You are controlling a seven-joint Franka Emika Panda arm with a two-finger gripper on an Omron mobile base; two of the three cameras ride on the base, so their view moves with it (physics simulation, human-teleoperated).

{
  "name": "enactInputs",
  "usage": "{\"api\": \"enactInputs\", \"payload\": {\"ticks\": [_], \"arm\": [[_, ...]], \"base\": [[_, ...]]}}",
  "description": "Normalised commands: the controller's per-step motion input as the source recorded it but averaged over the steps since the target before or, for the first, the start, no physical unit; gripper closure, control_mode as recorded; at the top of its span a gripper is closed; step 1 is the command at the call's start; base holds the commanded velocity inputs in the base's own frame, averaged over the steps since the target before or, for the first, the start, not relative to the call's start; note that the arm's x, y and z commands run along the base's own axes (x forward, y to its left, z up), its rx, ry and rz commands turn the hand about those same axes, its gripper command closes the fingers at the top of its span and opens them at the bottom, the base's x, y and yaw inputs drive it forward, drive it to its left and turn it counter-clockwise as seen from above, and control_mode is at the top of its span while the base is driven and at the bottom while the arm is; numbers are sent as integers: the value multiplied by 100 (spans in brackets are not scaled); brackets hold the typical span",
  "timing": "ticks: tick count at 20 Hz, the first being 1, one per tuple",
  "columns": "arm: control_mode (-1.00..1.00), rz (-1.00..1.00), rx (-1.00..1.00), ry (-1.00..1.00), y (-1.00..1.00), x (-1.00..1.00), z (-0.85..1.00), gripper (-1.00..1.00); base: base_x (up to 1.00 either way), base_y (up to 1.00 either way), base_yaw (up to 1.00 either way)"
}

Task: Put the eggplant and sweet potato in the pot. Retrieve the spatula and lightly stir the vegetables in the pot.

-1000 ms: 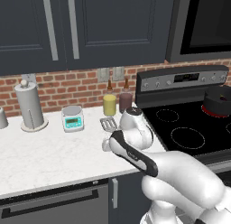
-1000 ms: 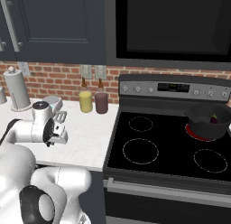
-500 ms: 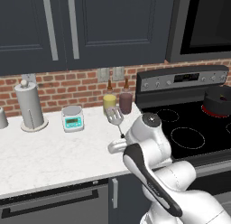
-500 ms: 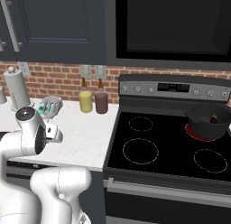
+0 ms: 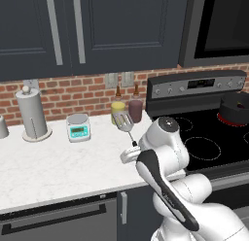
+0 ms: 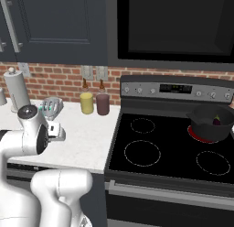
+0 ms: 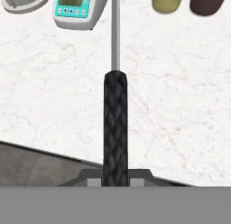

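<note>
Gripper [image 5: 132,148] pinches the spatula [image 5: 124,123] by its handle, lifted clear; the pot [image 6: 211,122], far off its side, awaits stirring.

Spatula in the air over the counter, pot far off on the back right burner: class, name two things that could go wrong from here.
1. The jaws hold the spatula by the very end of its black handle, head far out, so it may pivot or slip during the swing.
2. The way to the pot passes the yellow jar and maroon jar at the stove's edge; a low sweep could knock them.
</note>
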Motion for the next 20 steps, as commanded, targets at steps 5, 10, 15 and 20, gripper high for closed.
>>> {"api": "enactInputs", "payload": {"ticks": [5, 10, 15, 20], "arm": [[-100, 0, -1, 0, 0, 0, 16, 100], [-100, 3, -6, 2, 0, 0, 31, 100], [-100, 2, -10, 7, 0, 0, 43, 100], [-100, 4, -8, 9, -7, 0, 49, 100]], "base": [[0, 0, 0], [0, 0, 0], [0, 0, 0], [0, 0, 0]]}}
